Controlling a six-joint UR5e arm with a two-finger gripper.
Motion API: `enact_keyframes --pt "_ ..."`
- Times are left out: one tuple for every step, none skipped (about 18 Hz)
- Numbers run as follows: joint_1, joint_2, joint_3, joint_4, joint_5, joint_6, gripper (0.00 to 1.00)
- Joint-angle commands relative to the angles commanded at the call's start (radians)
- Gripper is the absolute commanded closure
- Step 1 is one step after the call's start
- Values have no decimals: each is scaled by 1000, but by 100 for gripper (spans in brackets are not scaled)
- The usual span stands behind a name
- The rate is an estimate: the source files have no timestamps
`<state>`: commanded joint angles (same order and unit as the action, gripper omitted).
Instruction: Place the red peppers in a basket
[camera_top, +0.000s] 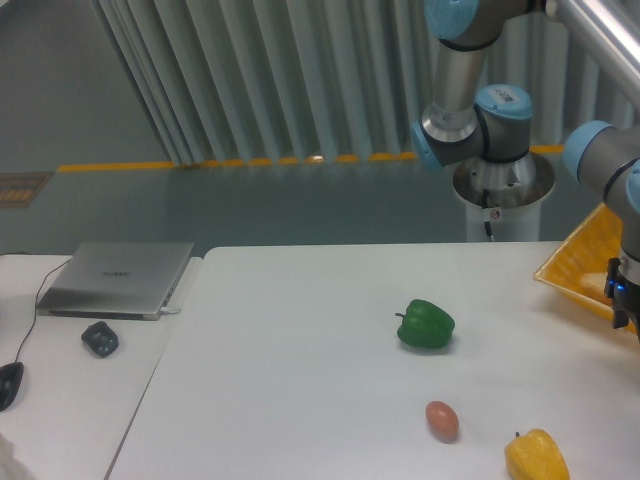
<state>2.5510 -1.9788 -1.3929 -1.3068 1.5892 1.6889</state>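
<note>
No red pepper shows in this view; it is hidden or out of frame. The yellow woven basket (582, 262) sits at the table's far right edge, cut off by the frame. The arm reaches down at the right edge, over the basket's near side. Only the dark upper body of my gripper (623, 298) shows there, with a small blue light. Its fingers are cut off by the frame edge, so I cannot tell whether it is open or shut, or whether it holds anything.
A green bell pepper (426, 325) lies mid-table. A small pinkish-orange egg-shaped thing (442, 420) and a yellow pepper (536, 457) lie near the front edge. On the left table are a closed laptop (118, 278), a small dark object (99, 339) and a mouse (8, 385).
</note>
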Motion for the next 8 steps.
enact_keyframes --pt "2 0 9 -15 0 0 0" --pt "2 0 17 -29 0 0 0" --pt "3 -2 21 -37 0 0 0" --pt "6 -2 23 -37 0 0 0" --pt "6 -3 23 -37 0 0 0" --pt "6 -3 23 -37 0 0 0" --pt "6 -3 23 -37 0 0 0" --pt "6 -3 23 -37 -2 0 0"
